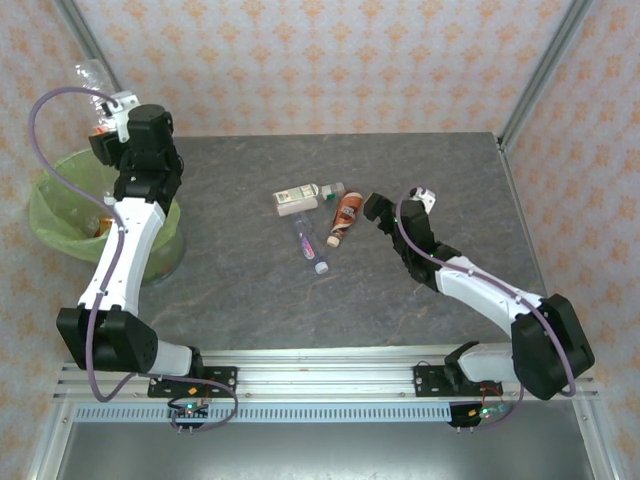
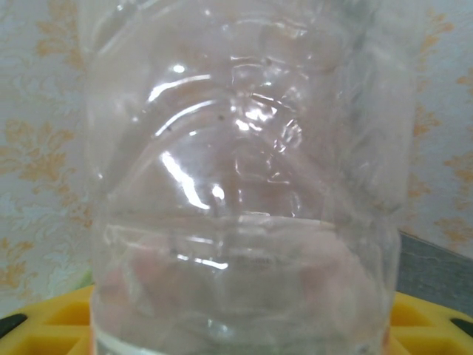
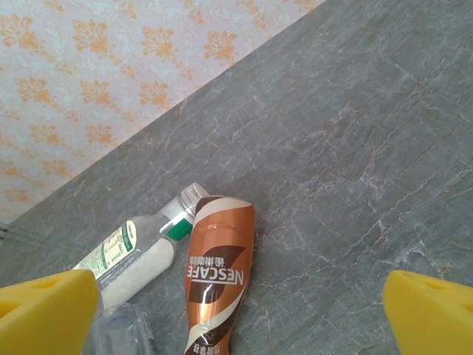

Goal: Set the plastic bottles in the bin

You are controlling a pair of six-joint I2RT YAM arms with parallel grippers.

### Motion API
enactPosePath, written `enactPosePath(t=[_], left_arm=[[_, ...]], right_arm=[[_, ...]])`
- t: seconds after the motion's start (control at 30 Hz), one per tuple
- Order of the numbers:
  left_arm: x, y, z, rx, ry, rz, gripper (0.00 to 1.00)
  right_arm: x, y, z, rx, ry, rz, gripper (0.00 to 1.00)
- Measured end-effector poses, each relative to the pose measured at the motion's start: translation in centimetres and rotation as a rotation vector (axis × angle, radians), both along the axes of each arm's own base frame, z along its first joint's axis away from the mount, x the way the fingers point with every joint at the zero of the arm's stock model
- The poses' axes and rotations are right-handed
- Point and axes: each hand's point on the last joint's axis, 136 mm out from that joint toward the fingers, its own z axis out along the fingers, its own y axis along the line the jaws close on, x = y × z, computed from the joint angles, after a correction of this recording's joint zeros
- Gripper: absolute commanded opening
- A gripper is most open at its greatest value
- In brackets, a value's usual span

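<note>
Rectangular table [image 1: 250, 300] w/ dark grey, stone-look top, matte, veined in thin paler lines. Behind it & to both sides, walls [image 1: 330, 60] papered pale pinkish-white w/ repeating orange floral motifs. Two slim aluminium posts stand at the far corners, one L [image 1: 80, 35], one R [image 1: 540, 75], both slanting outward in the overhead view. Along the near edge runs a silver extrusion rail [image 1: 330, 362]; below it, at btm, a plain grey metal sheet [image 1: 300, 450]. Light soft & even, shadows faint. In right wrist view, grey top meets wallpaper along a diagonal line.
</note>
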Motion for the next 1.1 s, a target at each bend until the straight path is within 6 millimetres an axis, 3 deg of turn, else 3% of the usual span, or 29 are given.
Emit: enactPosePath(t=[0.2, 0.37, 0.53, 0.67, 0.9, 1.1], left_arm=[[-2.7, 4.3, -1.9, -0.04, -0.05, 0.135, 0.58], [-4.5, 6.8, -2.1, -0.066, -0.111, 0.229, 0.63], [-5.6, 8.2, -2.3, -0.098, -0.156, 0.3, 0.81], [-5.5, 8.4, -2.8, -0.13, -0.173, 0.321, 0.91], [-5.1, 7.9, -3.9, -0.186, -0.193, 0.299, 1.0], [-4.0, 5.6, -4.8, -0.213, -0.181, 0.235, 1.0]], right_arm=[[0.2, 0.5, -1.2, 0.0, 0.032, 0.014, 0.99], [0.4, 0.9, -0.9, 0.014, 0.032, 0.028, 0.99], [0.4, 1.1, -1.0, 0.021, 0.037, 0.032, 0.99], [0.4, 1.1, -1.0, 0.021, 0.038, 0.031, 0.99], [0.4, 1.2, -1.1, 0.023, 0.041, 0.037, 0.99], [0.6, 1.7, -1.8, 0.022, 0.062, 0.055, 0.99]])
